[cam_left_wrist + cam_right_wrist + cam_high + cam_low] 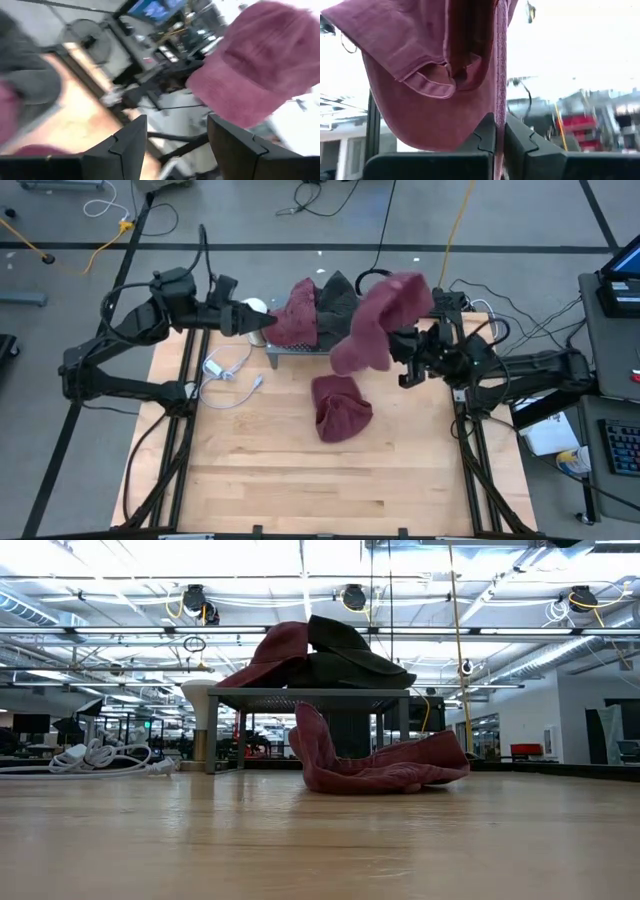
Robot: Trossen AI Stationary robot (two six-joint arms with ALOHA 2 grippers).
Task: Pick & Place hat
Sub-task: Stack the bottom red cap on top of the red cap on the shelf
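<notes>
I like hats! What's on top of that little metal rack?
A maroon cap and a dark hat are piled on the small metal rack. Anything beneath them is hidden.

Three maroon hats (381, 320), one dark hat (338, 298), one metal rack (310, 698), one white cable (228, 368), two grippers (408, 352)

front half of the light wooden table (300, 480) is open, free passage. mid-table blocked by a crumpled maroon fabric hat (341, 408). back edge crowded: grey metal rack (300, 698) piled with dark and maroon hats (315, 308). coiled white cable (226, 370) lies left of the rack.
</notes>
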